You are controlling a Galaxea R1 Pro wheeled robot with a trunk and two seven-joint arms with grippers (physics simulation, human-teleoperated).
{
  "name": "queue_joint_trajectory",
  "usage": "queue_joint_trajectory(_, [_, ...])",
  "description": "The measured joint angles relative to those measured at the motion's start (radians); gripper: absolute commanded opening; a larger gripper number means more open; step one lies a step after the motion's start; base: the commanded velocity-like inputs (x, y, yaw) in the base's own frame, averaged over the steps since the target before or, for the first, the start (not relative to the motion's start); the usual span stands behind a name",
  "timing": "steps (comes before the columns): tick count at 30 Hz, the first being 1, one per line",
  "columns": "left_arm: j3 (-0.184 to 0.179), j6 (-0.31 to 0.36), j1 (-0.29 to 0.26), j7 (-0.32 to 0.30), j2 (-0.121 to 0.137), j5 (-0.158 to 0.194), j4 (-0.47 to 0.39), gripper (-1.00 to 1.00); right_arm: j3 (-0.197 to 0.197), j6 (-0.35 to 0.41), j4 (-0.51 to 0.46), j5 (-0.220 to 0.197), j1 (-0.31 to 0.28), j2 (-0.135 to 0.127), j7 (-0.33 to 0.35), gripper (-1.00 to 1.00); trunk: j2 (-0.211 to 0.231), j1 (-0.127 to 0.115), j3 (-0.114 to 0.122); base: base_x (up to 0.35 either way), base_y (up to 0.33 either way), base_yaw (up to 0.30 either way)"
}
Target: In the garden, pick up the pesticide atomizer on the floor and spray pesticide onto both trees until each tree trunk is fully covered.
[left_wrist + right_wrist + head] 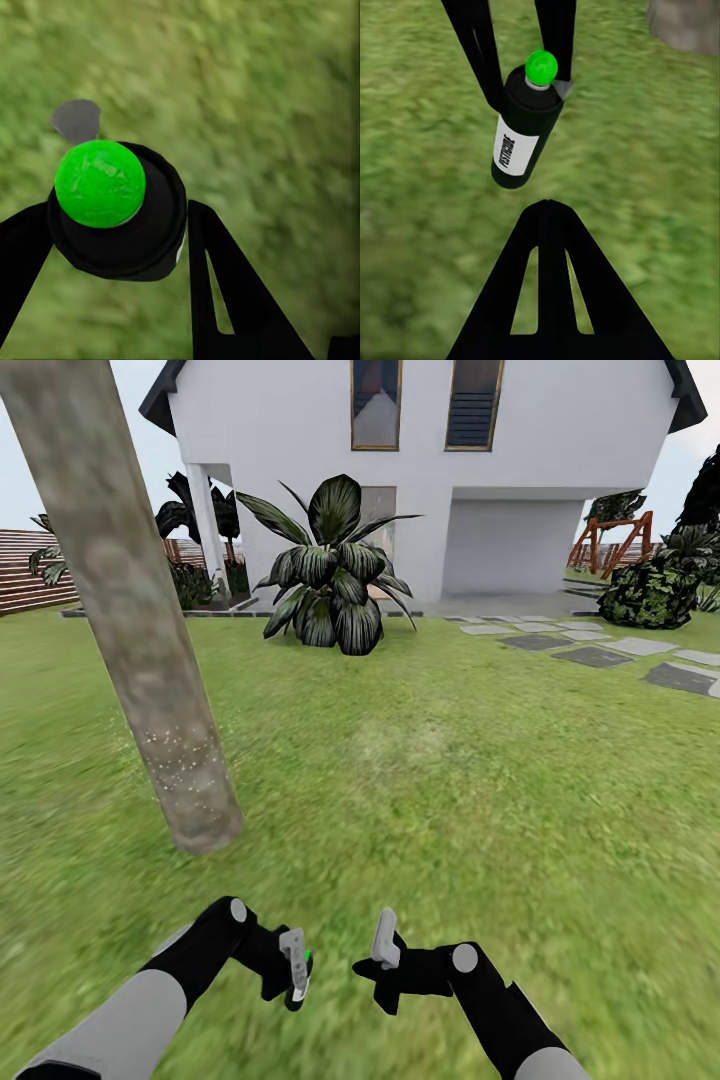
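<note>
left gripper (112, 232) clamped the pesticide atomizer (525, 124), right gripper (385, 960) jaw gap unclear, speckled tree trunk (150, 660) at 10 o'clock.

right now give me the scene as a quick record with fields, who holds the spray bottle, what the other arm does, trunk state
holder: left gripper, shut on the black pesticide atomizer with a green ball top
label: white band on the bottle side
other arm: right gripper empty, jaws closed together
trunk: thick leaning grey-brown tree trunk, pale specks on its lower part
ground: green lawn
background: white house, dark broad-leaf plant
</note>
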Motion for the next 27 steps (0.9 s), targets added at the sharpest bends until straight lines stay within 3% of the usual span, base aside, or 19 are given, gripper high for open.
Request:
queue_joint_trajectory(7, [-0.004, -0.002, 0.0, 0.001, -0.036, -0.001, 0.001, -1.0, 0.0, 0.0, 0.0, 0.001, 0.0, 0.0, -0.001, -1.0, 0.0, 0.0, 0.0, 0.0, 0.0, 0.0])
queue_joint_trajectory(13, [-0.004, -0.008, 0.002, -0.004, -0.052, -0.002, 0.002, -1.0, 0.0, 0.0, -0.002, 0.001, 0.0, 0.0, -0.002, -1.0, 0.0, 0.0, 0.0, 0.0, 0.0, 0.0])
queue_joint_trajectory(17, [-0.005, -0.014, 0.002, -0.005, -0.059, -0.026, 0.011, -1.0, 0.0, 0.0, -0.003, 0.0, 0.0, 0.0, -0.002, -1.0, 0.0, 0.0, 0.0, 0.0, 0.0, 0.0])
queue_joint_trajectory(22, [-0.034, -0.015, 0.003, -0.004, -0.069, -0.029, 0.023, -1.0, 0.0, 0.0, -0.019, 0.0, 0.0, 0.0, -0.002, -1.0, 0.0, 0.0, 0.0, 0.0, 0.0, 0.0])
queue_joint_trajectory(27, [-0.038, -0.021, 0.003, -0.004, -0.077, -0.024, 0.023, -1.0, 0.0, 0.0, -0.023, 0.0, 0.0, 0.0, -0.002, -1.0, 0.0, 0.0, 0.0, 0.0, 0.0, 0.0])
